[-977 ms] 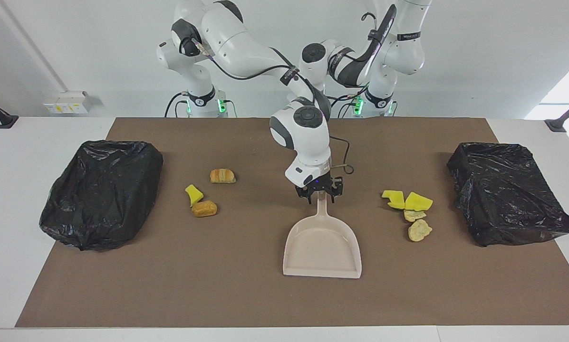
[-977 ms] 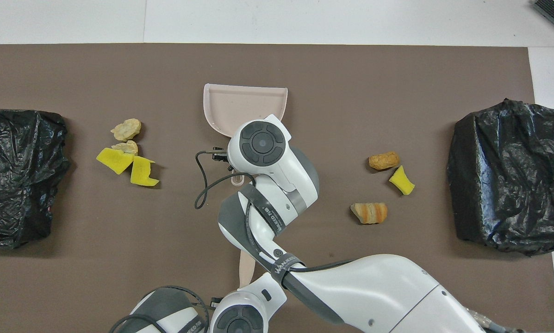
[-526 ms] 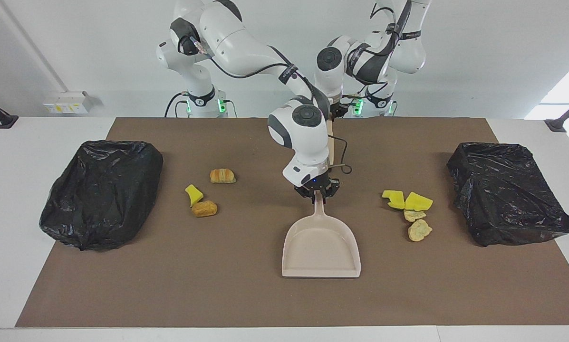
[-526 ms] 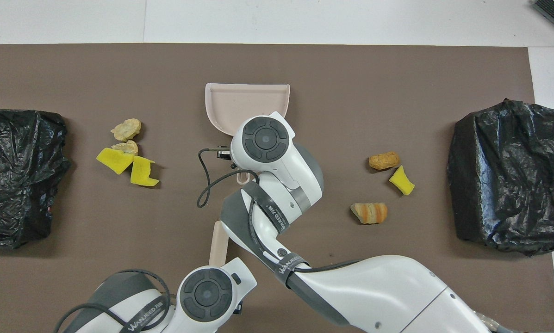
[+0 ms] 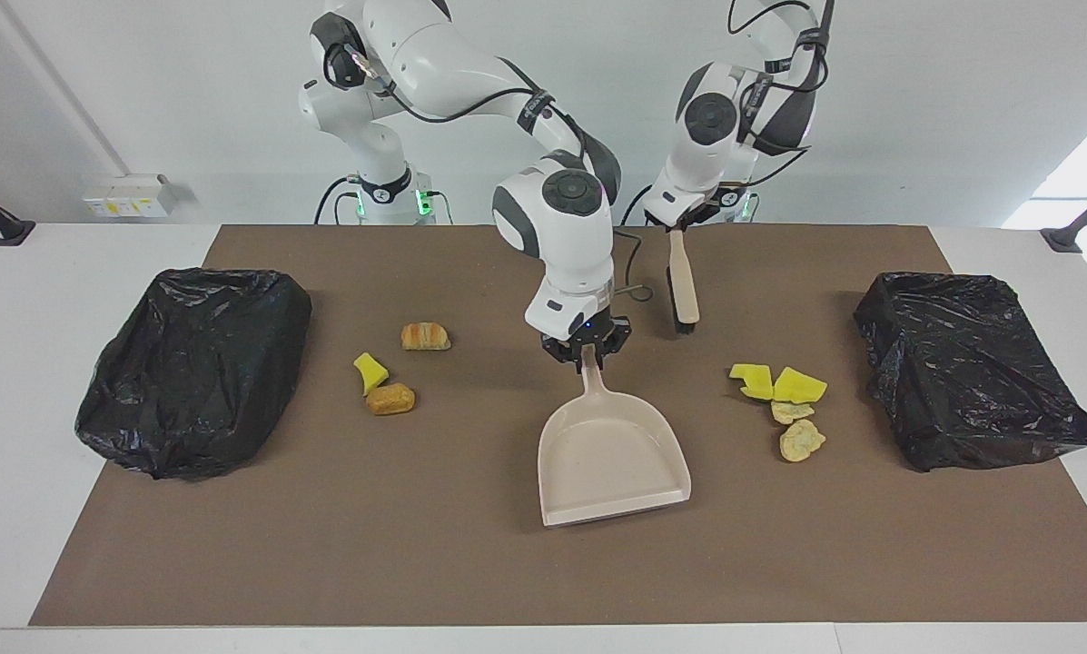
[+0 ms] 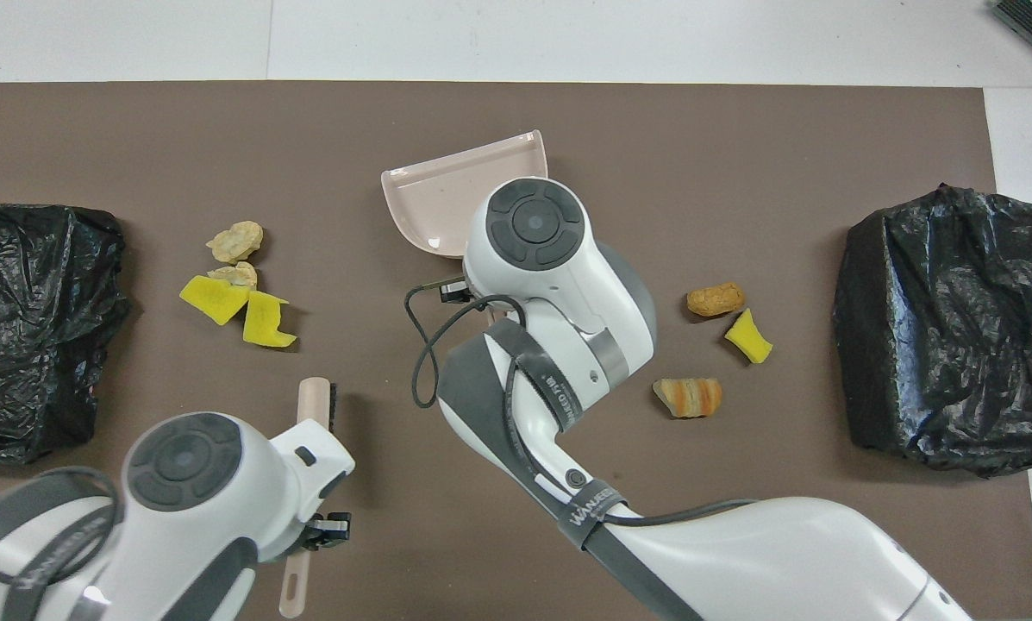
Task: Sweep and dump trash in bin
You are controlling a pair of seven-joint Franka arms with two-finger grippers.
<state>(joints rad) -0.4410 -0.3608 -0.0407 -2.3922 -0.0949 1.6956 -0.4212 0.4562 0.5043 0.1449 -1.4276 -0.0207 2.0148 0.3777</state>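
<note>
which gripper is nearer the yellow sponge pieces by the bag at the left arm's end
Left. The left gripper holds the brush up beside the yellow sponge pieces; the right gripper grips the dustpan handle mid-table.

A white table (image 5: pixel 44 300) carries a brown mat (image 5: pixel 470 563) covering most of its top. On the mat lie two black bin bags (image 5: pixel 193 368) (image 5: pixel 970 368), one at each end, with trash between them: yellow sponge chunks (image 5: pixel 777 383) and tan lumps (image 5: pixel 801 440) toward the left arm's end, and a sponge chunk (image 5: pixel 370 371) and bread-like lumps (image 5: pixel 425 336) toward the right arm's end.
</note>
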